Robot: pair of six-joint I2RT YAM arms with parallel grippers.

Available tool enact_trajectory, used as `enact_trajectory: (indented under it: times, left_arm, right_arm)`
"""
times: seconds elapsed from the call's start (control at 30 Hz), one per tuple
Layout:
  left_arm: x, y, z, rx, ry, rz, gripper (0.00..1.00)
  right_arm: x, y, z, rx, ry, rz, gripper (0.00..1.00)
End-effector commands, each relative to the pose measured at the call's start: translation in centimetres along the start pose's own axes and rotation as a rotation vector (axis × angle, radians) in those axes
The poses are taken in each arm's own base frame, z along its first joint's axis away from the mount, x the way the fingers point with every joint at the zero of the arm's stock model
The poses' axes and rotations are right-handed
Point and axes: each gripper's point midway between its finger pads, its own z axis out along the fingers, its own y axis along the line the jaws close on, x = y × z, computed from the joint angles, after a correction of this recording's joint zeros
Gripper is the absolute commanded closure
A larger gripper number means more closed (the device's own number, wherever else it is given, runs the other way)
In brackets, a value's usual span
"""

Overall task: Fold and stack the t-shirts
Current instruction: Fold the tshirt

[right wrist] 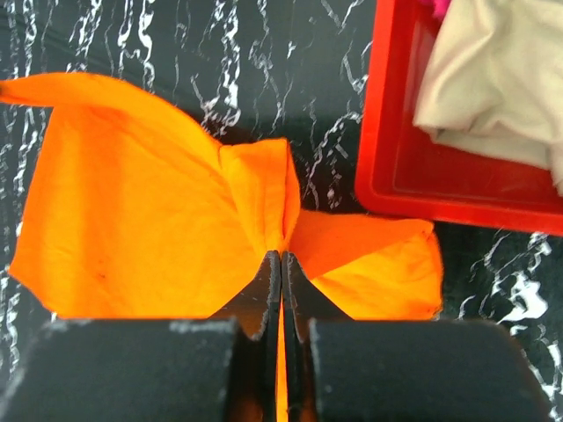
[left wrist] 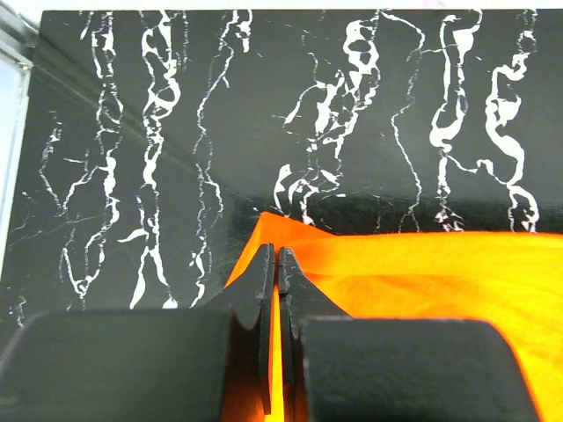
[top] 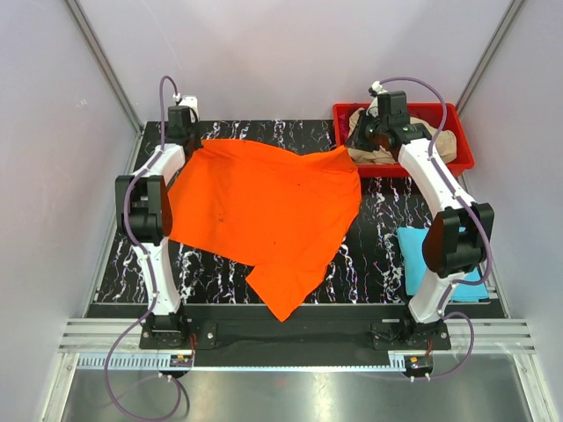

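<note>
A bright orange t-shirt (top: 264, 211) is stretched over the black marbled table (top: 369, 264), its lower part hanging toward the front edge. At the shirt's far left corner, my left gripper (top: 186, 141) is shut on the cloth; the left wrist view shows orange cloth (left wrist: 422, 281) pinched between the closed jaws of that gripper (left wrist: 277, 255). My right gripper (top: 359, 145) is shut on the shirt's far right corner, where the orange cloth (right wrist: 132, 211) bunches at the gripper (right wrist: 281, 257). A beige t-shirt (top: 444, 141) lies in the red bin. A light blue t-shirt (top: 413, 255) lies folded at the right.
The red plastic bin (top: 462, 161) stands at the back right corner; in the right wrist view its wall (right wrist: 387, 132) is just right of my gripper, with a bit of magenta cloth (right wrist: 435, 7) at its top edge. Grey walls surround the table.
</note>
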Motion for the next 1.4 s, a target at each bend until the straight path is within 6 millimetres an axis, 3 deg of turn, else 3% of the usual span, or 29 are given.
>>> enact_trajectory:
  times: [0.0,0.37,0.5,0.7,0.97,1.37]
  left_arm:
    - [-3.7,-0.2,-0.9,0.023,-0.096,-0.033,1.0]
    - [-3.2,4.9,-3.0,-0.101,-0.082,-0.126,1.0]
    - [-1.8,6.0,-3.0,-0.115,-0.058,-0.136,1.0]
    - [0.9,6.9,-2.6,-0.151,0.008,-0.146,1.0]
    - [4.9,6.7,-2.9,-0.162,0.102,-0.16,1.0]
    - [7.2,7.2,-2.8,-0.196,0.165,-0.134,1.0]
  right_arm:
    - [-0.6,2.4,-2.6,-0.065,-0.002,0.015,1.0]
    - [7.9,7.2,-7.1,-0.194,0.165,0.022,1.0]
    - [10.4,8.6,-8.6,-0.224,0.198,0.023,1.0]
    - [14.1,8.1,-9.0,-0.231,0.268,0.052,1.0]
    - [15.9,7.1,-9.1,-0.206,0.307,0.055,1.0]
    - [19.7,5.7,-9.1,-0.189,0.389,0.099,1.0]
